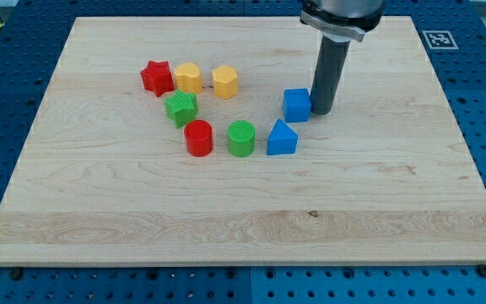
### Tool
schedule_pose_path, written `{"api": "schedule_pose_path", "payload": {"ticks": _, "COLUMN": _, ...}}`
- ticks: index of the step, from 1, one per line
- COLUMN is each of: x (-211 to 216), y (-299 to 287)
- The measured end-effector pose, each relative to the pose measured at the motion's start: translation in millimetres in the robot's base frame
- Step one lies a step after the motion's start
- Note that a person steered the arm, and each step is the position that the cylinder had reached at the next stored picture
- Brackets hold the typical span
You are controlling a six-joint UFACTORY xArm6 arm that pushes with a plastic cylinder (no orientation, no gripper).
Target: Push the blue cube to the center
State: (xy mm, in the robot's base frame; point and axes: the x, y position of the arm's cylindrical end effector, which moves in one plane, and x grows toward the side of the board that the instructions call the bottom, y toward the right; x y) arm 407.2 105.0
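Observation:
The blue cube [296, 105] sits on the wooden board [243, 211], right of the board's middle and towards the view's top. My tip [321, 111] stands right against the cube's right side, touching it or nearly so. The dark rod rises from there to the top of the view. A blue triangular block [282, 138] lies just below and slightly left of the cube.
A green cylinder [241, 138] and a red cylinder [198, 138] lie left of the blue triangular block. A green star [180, 108], a red star [156, 77], a yellow heart-shaped block [188, 77] and a yellow hexagonal block [224, 82] lie further left.

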Motion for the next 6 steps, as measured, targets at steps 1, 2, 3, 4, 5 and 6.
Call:
{"api": "schedule_pose_path", "payload": {"ticks": 1, "x": 0, "y": 0}}
{"api": "schedule_pose_path", "payload": {"ticks": 2, "x": 3, "y": -1}}
{"api": "schedule_pose_path", "payload": {"ticks": 3, "x": 4, "y": -5}}
{"api": "schedule_pose_path", "payload": {"ticks": 4, "x": 7, "y": -10}}
{"api": "schedule_pose_path", "payload": {"ticks": 5, "x": 7, "y": -12}}
{"api": "schedule_pose_path", "payload": {"ticks": 6, "x": 7, "y": -13}}
